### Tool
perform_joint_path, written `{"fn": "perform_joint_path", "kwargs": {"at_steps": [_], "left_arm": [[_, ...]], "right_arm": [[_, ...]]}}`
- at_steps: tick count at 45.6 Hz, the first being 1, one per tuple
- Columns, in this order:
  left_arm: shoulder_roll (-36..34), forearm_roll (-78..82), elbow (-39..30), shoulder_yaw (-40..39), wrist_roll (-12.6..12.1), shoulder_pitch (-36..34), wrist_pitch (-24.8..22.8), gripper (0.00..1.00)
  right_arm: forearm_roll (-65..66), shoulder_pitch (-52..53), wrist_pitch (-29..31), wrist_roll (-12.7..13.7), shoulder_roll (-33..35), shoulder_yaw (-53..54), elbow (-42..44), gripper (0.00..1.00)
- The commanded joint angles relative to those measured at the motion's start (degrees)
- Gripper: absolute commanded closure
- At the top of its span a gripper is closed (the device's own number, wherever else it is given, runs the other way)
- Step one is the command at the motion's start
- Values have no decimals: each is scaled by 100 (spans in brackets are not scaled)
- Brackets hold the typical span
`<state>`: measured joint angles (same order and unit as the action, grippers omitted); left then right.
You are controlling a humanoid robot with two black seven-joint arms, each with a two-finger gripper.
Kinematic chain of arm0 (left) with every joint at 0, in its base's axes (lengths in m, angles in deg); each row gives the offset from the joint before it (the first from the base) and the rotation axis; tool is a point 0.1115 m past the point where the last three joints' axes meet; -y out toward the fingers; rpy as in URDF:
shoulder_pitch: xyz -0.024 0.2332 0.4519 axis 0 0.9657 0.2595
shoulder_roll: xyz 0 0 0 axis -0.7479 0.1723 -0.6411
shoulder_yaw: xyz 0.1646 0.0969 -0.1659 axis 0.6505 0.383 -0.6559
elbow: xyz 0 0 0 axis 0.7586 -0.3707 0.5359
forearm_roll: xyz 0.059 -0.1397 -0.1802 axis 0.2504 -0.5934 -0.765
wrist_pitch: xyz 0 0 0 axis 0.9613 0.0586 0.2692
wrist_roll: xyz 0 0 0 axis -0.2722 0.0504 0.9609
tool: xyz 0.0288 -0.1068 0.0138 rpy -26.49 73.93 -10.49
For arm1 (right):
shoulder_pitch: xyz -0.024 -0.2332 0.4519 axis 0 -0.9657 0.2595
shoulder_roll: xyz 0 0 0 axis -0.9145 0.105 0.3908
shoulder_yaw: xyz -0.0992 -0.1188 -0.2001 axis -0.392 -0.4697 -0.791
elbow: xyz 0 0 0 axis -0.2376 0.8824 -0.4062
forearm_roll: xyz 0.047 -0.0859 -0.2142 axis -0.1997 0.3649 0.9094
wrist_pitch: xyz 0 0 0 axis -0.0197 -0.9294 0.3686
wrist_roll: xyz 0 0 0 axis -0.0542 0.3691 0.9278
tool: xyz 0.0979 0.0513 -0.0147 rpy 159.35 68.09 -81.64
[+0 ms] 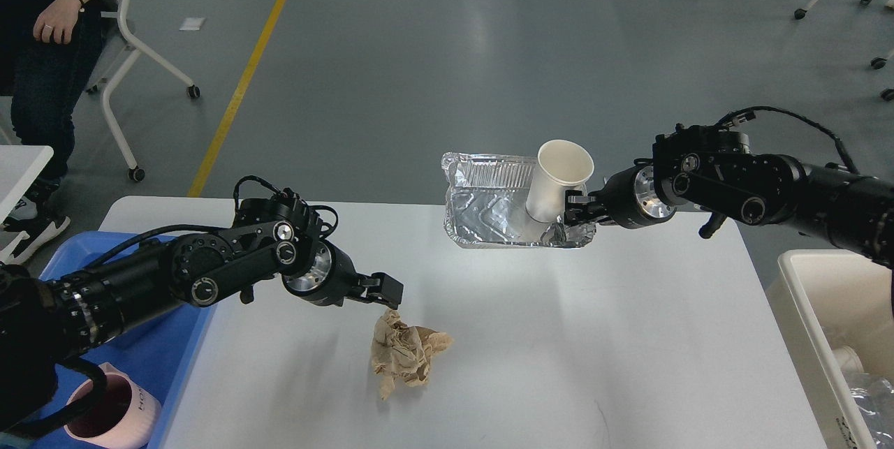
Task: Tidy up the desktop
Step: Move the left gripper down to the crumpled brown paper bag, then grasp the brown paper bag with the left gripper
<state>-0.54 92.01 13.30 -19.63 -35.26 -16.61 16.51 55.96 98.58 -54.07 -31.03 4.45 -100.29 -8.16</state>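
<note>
Lay broad and white beneath both arms, the worktop (559,337); bare room between crumpled brown paper (405,355) and foil tray (503,208); tray overhanging the far edge; right jaws (574,215) clamped on the tray's near right rim, paper cup (557,180) standing just beside; left jaws (383,290) hovering just above the paper, whether open or closed, cannot tell; forearms stretched inward, level.
</note>
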Motion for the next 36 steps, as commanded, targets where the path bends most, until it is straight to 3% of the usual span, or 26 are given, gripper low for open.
{"fn": "perform_joint_path", "kwargs": {"at_steps": [1,7,22,30,34,36], "left_arm": [[169,-144,58,-5,-528,20,-8,2],[362,-373,146,4,-766,64,-8,2],[617,-390,357,48,-784,222,-35,1],[899,-373,515,39,-924,222,-386,1],[916,-355,533,48,-1074,222,-272,4],[916,-329,542,48,-1083,222,-185,10]], "right_arm": [[0,0,-1,0,42,0,-4,100],[0,-9,-1,0,42,0,-13,100],[0,-9,-1,0,77,0,-48,100],[0,-9,-1,0,86,-9,-48,100],[0,-9,-9,0,94,0,-75,100],[8,-9,-18,0,94,-9,-75,100]]}}
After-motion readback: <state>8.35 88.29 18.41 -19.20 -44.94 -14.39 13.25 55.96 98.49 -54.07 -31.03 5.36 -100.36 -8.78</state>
